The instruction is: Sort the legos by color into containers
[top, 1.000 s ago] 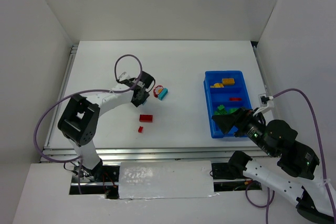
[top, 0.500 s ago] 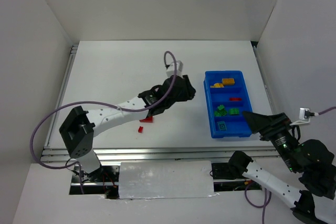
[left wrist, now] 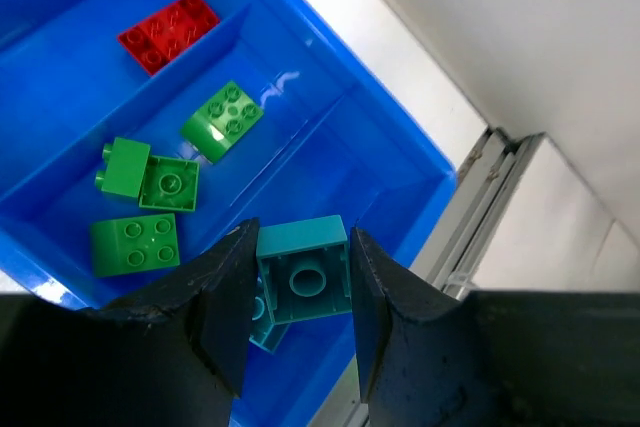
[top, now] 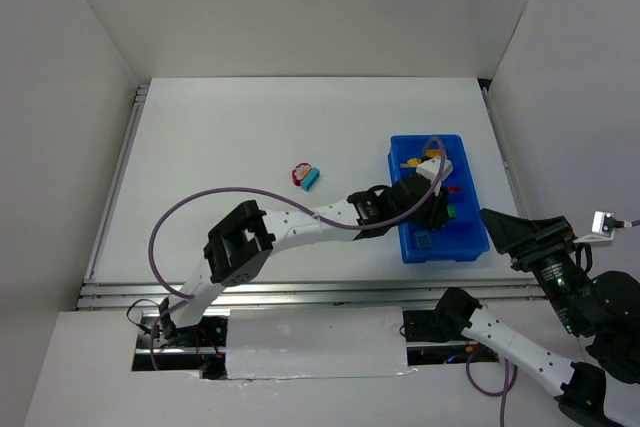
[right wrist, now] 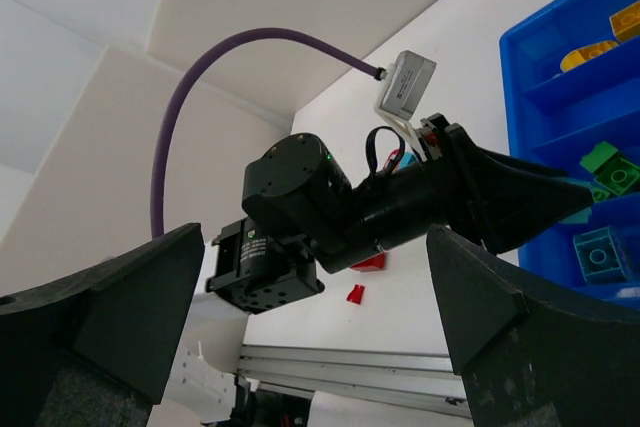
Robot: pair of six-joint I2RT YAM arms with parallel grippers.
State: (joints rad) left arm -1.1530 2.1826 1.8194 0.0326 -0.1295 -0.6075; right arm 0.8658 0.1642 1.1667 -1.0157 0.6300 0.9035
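Note:
My left gripper (left wrist: 300, 277) is shut on a cyan lego (left wrist: 303, 269) and holds it just above the nearest compartment of the blue tray (left wrist: 60, 77), over a second cyan lego (left wrist: 262, 315). In the top view this gripper (top: 436, 209) hangs over the tray (top: 455, 142). Three green legos (left wrist: 150, 175) lie in the adjoining compartment and a red lego (left wrist: 170, 29) in the one beyond. My right gripper (right wrist: 320, 327) is open and empty, right of the tray's near corner (top: 500, 227). A red-yellow piece (top: 299, 173) and a cyan lego (top: 312, 179) lie on the table.
Two red legos (right wrist: 368, 262) lie on the table under the left arm (right wrist: 330, 207), hidden from the top view. Yellow pieces (top: 428, 157) fill the tray's far compartment. White walls stand at left, back and right; an aluminium rail (top: 300, 292) runs along the near edge.
My left gripper has swung right from the loose pieces at mid-table to above the tray, carrying the cyan lego. My right gripper has drawn back from the tray to the right.

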